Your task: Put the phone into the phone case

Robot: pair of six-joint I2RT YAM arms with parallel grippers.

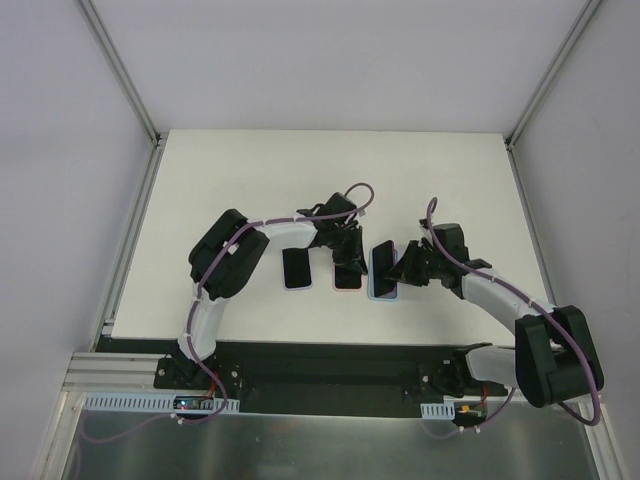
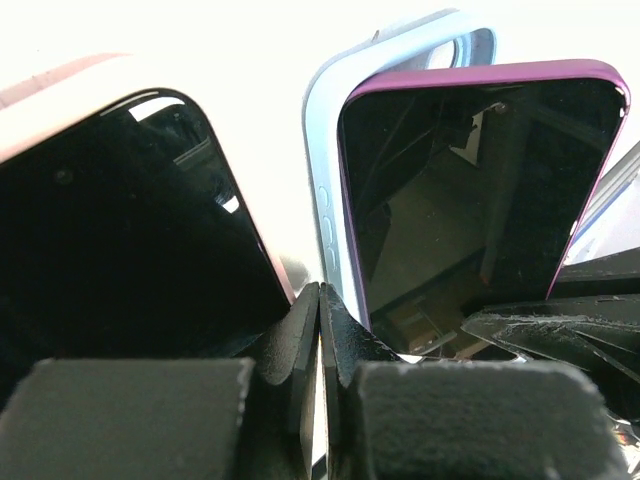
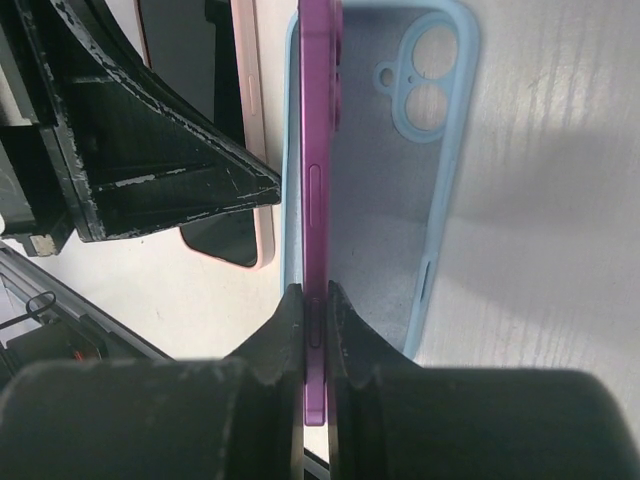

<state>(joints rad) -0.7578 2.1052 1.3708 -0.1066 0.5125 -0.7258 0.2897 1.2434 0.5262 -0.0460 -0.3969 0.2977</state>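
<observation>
Right jaws grip one purple phone [image 3: 320, 200] in one blue case [image 3: 392, 235]; left jaws closed; two other phones [image 1: 296, 268] [image 1: 347, 281].

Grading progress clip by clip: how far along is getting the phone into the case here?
Done: the right gripper is shut on the purple phone and has it at the light-blue case. In hand: the phone stands on edge along one case wall, not seated. Still to do: lay it flat and press it in. The left gripper is shut and empty.
</observation>
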